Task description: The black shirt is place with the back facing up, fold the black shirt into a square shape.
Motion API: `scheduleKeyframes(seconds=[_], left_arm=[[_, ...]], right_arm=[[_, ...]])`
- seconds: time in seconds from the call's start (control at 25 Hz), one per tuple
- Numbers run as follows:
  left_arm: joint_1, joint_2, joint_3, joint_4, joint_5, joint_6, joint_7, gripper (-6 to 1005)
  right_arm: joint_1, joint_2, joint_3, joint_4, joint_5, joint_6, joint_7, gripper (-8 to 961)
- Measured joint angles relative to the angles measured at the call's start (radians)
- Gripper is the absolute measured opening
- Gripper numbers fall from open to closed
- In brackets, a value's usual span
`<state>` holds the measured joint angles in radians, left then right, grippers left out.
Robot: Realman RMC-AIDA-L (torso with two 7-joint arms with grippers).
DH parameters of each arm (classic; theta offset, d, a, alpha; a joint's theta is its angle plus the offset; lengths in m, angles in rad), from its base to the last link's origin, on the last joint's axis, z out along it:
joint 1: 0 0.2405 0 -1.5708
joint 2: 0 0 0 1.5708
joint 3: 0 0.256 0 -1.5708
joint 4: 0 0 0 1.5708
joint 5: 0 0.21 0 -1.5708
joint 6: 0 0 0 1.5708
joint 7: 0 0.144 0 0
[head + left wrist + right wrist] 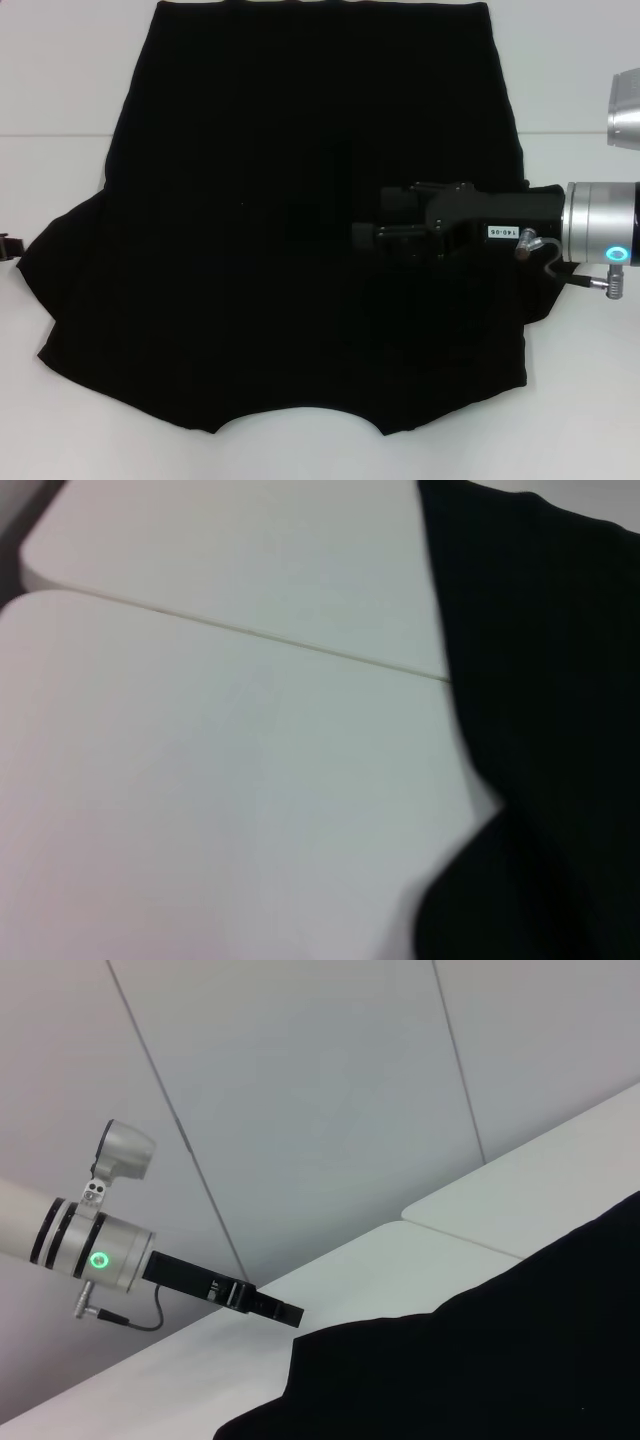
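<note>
- The tabletop (60,420) is plain white, and a thin seam runs across it in the head view, passing under the cloth; the left wrist view shows the same kind of seam between two white panels with rounded corners.
- The black shirt (290,230) lies spread flat over the middle of the tabletop, its plain side up, with no lettering showing.
- Its straight edge sits at the far side, the sleeves flare out to either side, and the curved neckline faces the robot at the near edge.
- The right pincer (362,236) reaches in from the right, over the right part of the shirt; black against black cloth, its fingers wide apart and holding no fabric.
- Behind it sits a silver wrist collar (600,225) with a glowing blue ring.
- The left pincer (295,1314) appears in the right wrist view, and just its tip at the left edge of the head view, low at the table's edge just beside the cloth; whether it is parted cannot be told.
- Behind the table stands a pale grey panelled wall (320,1090) with thin dark joints.
</note>
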<state>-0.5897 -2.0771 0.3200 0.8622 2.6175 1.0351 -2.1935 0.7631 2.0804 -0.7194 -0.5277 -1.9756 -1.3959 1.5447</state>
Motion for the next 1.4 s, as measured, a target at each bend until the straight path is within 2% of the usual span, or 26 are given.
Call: scheduleKeyframes(seconds=[0.12,0.36,0.56,0.72,1.12,1.4], left_arm=[[-0.008,0.001,0.014,0.000,0.010,0.019,-0.012,51],[-0.038,0.005,0.072,0.005,0.118,0.024,-0.091,246],[-0.048,0.009,0.088,0.020,0.136,0.041,-0.107,437],[-0.051,0.011,0.087,0.024,0.142,0.046,-0.107,652],[-0.051,0.008,0.089,0.016,0.171,0.047,-0.104,875],[-0.054,0.007,0.092,-0.001,0.171,0.042,-0.099,891]], right_arm=[[0.003,0.001,-0.002,0.000,0.000,0.002,0.000,888],[0.010,0.001,-0.003,-0.001,0.000,-0.003,0.000,887],[0.010,0.000,-0.002,-0.002,0.000,-0.005,0.000,886],[0.010,0.000,0.000,-0.001,0.000,-0.006,0.000,885],[0.010,-0.001,0.001,-0.001,0.000,-0.008,0.002,883],[0.010,-0.001,-0.001,-0.002,0.000,-0.008,0.010,882]])
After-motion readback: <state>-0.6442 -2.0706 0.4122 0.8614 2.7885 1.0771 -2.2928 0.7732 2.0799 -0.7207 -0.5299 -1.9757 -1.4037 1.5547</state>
